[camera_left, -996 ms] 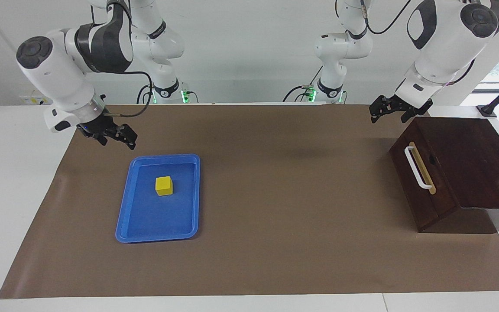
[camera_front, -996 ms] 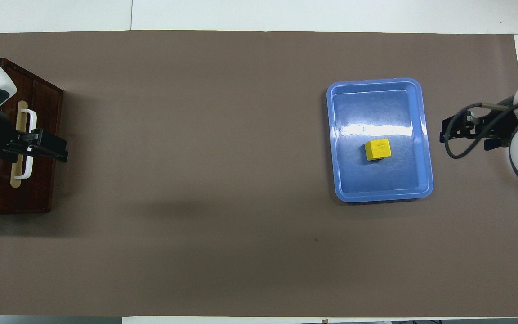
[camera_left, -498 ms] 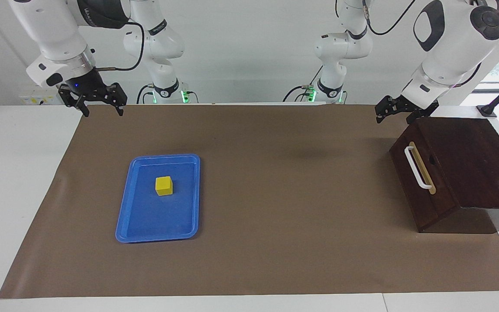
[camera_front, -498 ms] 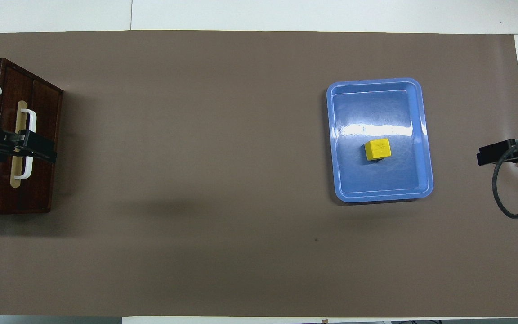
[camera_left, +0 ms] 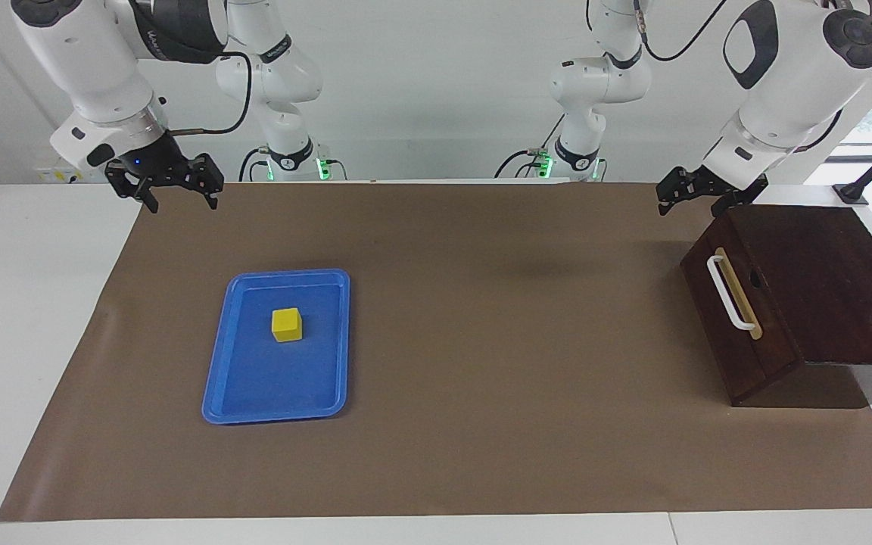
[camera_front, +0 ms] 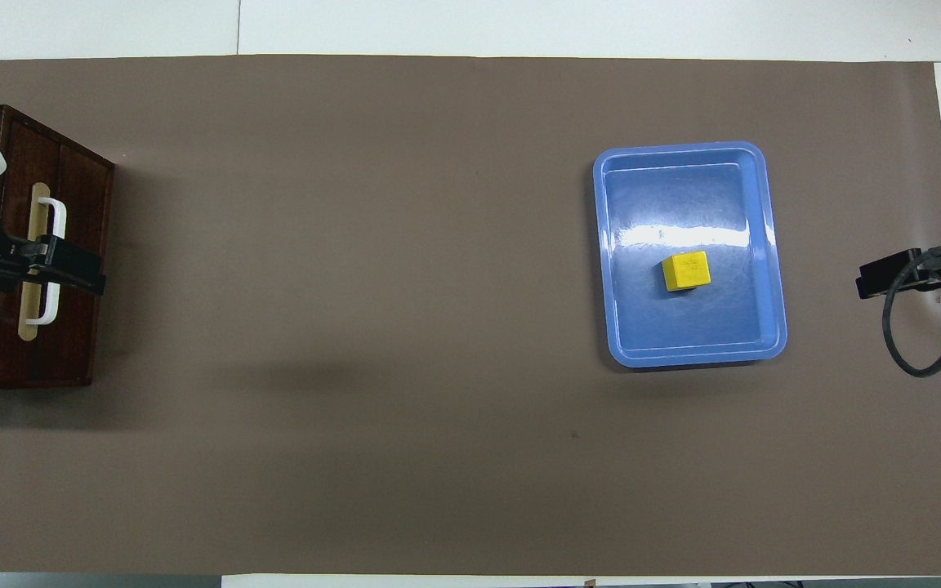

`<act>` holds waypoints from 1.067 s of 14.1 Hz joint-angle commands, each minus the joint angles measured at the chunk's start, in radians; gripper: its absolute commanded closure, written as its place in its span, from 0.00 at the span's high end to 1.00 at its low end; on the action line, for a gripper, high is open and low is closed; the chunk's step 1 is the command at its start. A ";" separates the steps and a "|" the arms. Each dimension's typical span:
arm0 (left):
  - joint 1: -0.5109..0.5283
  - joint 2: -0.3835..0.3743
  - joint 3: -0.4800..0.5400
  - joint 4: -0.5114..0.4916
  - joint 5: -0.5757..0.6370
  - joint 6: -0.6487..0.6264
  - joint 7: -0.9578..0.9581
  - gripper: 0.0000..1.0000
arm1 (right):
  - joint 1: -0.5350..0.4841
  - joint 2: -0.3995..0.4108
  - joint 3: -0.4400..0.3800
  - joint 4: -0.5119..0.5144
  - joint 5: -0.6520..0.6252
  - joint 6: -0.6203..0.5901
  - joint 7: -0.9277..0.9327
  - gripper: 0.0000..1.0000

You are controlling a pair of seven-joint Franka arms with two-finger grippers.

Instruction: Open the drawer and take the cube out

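**Cube out on the tray, drawer shut, both hands empty**

Starting at the robots' edge of the surface (camera_left: pixel 27 341), we find both arms lifted clear of the work. The right hand (camera_left: pixel 182 203) hangs in the air over the brown mat's (camera_left: pixel 481 303) edge at the right arm's end, its 2 fingers spread wide with nothing between them. The left hand (camera_left: pixel 687 203) hovers above the dark wooden box (camera_left: pixel 822 280) at the left arm's end, over the middle of the handle side. It too is spread wide and empty, and it touches neither the box nor the handle.

A little farther out, the yellow cube (camera_left: pixel 287 324) sits inside the blue tray (camera_left: pixel 213 378), in the half of the tray nearer the robots and clear of its rim. The tray lies flat on the mat toward the right arm's end, well apart from the box.

The drawer (camera_left: pixel 767 325) is pushed fully in, its front flush with the box. Its white bar handle (camera_left: pixel 730 294) on the tan strip stands free.

Since the cube is outside the drawer, we judge that the taking-out is done. We see no step left for the cube, and at most the arms have to settle into rest.

As for writing, the cube's top face carries a faint mark in the overhead view, and the right arm's dark link bears small pale lettering. We can read neither. We see no label on the tray, the box or the mat.
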 commanded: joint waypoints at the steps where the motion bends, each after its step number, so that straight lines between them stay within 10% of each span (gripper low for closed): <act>1: -0.003 -0.015 0.003 -0.018 -0.007 0.028 0.012 1.00 | -0.023 0.013 0.015 0.046 0.037 -0.047 -0.004 1.00; 15: -0.004 -0.029 -0.001 -0.023 -0.010 0.068 0.009 1.00 | -0.023 0.036 0.015 0.110 0.042 -0.090 0.051 1.00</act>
